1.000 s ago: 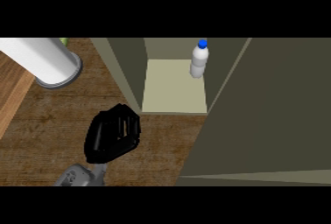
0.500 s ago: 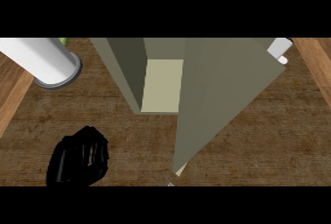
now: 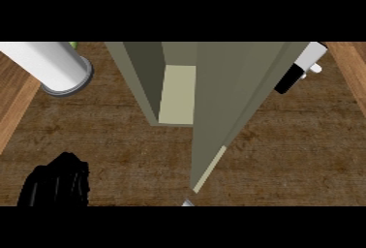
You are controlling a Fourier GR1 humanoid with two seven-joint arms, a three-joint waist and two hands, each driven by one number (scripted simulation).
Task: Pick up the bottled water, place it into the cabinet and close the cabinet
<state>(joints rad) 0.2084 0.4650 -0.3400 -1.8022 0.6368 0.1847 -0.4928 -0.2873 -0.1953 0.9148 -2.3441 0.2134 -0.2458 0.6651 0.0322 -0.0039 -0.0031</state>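
Head view, cabinet door (image 3: 236,97) across shelf (image 3: 177,94), white cylinder (image 3: 50,65) nearby, left hand (image 3: 53,184) fingers relaxed

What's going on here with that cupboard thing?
A robot seems to be closing a cabinet on a wooden counter. Its door covers most of the opening; only a strip of pale shelf shows, no bottle. The left hand sits at lower left, apart. A black shape at the door's far edge is part of an object there.

one head view only, looking steeply down from close above the wooden counter (image 3: 107,126), with the cabinet (image 3: 236,87) at mid-frame.
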